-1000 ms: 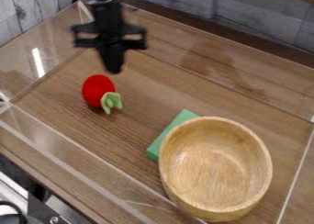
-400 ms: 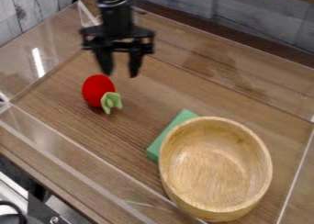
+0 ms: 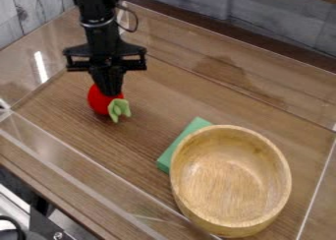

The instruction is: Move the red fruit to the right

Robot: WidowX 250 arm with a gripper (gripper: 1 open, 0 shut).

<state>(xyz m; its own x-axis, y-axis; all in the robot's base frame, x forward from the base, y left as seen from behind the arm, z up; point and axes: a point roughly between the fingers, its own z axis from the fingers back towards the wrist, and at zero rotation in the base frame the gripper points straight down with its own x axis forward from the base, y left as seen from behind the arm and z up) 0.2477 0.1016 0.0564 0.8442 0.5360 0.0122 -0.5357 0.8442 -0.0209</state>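
Fingers [image 3: 106, 82] are together, pointing straight down, tips on the top of the red fruit [image 3: 97, 100]. Can't tell from this view whether they're pinching a bit of it or just pressing on it. No visible gap between them either way.

The red fruit sits on the surface [image 3: 223, 87], left part of the view, not lifted. Its green leafy cap [image 3: 121, 109] sticks out to the lower right, clear of the fingers.

Step, as I read it: contact/grip stage. The fruit hasn't gone right yet, so the task is barely started.

Next move calls for:
- confirming the hold. If it's a pinch, a small lift should show the fruit coming up with the fingers. If it's only pressure from above, it'll be a drag or push, and a rounded fruit may roll out from under.
- then travel to the right in this view, across the open stretch of wood grain.

Watch the far side: the green sponge [image 3: 184, 144] lies lower right, tucked against the wooden bowl [image 3: 231, 181]. Both are well apart from the fruit now. Stop short of the sponge, or keep to the open strip of surface above it.
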